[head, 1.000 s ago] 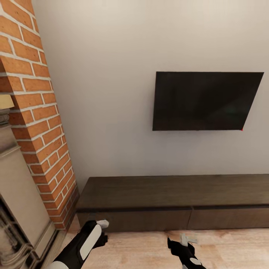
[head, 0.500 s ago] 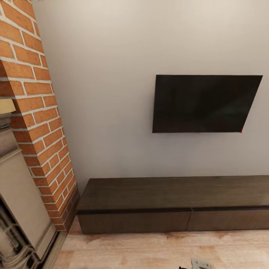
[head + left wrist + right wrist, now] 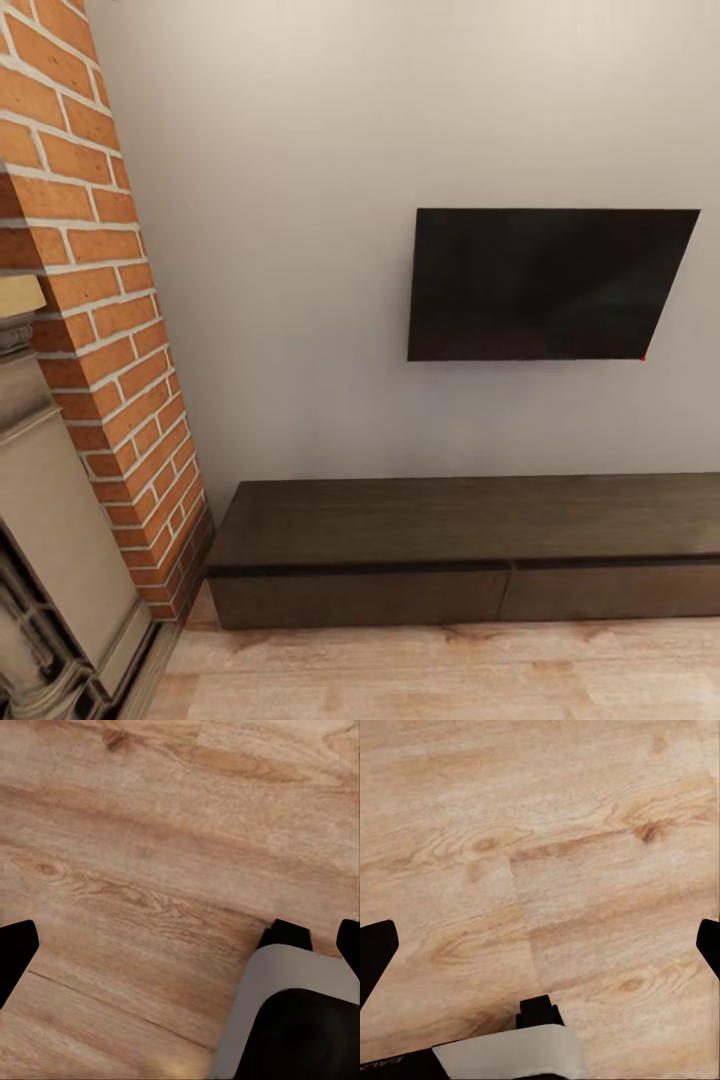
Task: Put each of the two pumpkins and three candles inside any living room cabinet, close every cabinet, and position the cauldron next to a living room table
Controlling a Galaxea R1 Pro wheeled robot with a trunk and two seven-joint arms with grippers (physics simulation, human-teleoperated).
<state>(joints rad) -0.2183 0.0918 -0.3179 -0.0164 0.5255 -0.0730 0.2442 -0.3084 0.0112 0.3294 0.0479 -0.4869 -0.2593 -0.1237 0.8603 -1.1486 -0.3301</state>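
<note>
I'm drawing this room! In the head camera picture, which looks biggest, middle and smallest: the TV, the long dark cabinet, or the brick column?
Largest to smallest as they look:
1. The cabinet, though the picture's right edge cuts it off.
2. The brick column, cut off at the top.
3. The TV.
Cabinet and bricks look close in size, so that order is unsure.

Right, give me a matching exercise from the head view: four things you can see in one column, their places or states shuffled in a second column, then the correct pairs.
Things:
1. cabinet
2. television
3. brick column
4. floor

Descriptions:
A. pale wood planks
B. mounted on the wall, screen dark
C. rising at the left, orange-red with pale mortar
D. low against the wall, drawer fronts shut

Pairs: 1-D, 2-B, 3-C, 4-A
</note>
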